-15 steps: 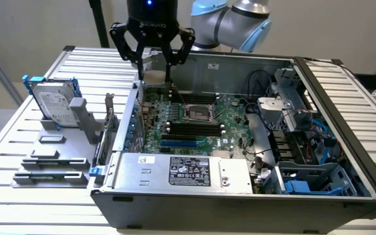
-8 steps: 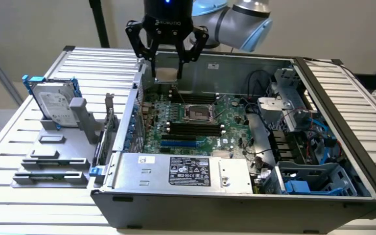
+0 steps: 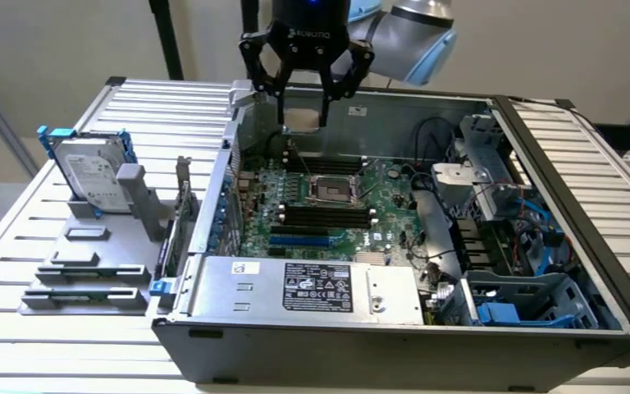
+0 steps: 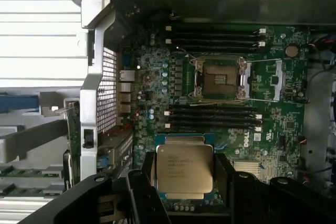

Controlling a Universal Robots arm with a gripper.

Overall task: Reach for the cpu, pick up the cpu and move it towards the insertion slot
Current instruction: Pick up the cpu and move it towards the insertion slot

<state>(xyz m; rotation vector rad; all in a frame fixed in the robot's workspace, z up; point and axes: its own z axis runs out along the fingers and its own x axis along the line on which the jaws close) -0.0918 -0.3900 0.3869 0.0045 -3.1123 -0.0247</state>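
Observation:
My gripper (image 3: 302, 121) hangs above the back of the open computer case, shut on the cpu (image 3: 303, 116), a flat silvery square chip held between the two black fingers. In the wrist view the cpu (image 4: 185, 167) sits between the dark fingers (image 4: 140, 184), its metal face towards the camera. The insertion slot (image 3: 331, 190) is a silvery frame with a dark centre on the green board, below and slightly towards the exterior view's right of the held chip. From the wrist, the insertion slot (image 4: 219, 78) lies apart from the chip, with long black memory slots between them.
Black memory slots (image 3: 321, 215) flank the socket. A power supply (image 3: 304, 287) fills the case's near side, with cables (image 3: 446, 213) and a blue drive bay (image 3: 523, 304) on the exterior view's right. A hard drive with blue rails (image 3: 88, 174) stands on the slatted table (image 3: 30, 213).

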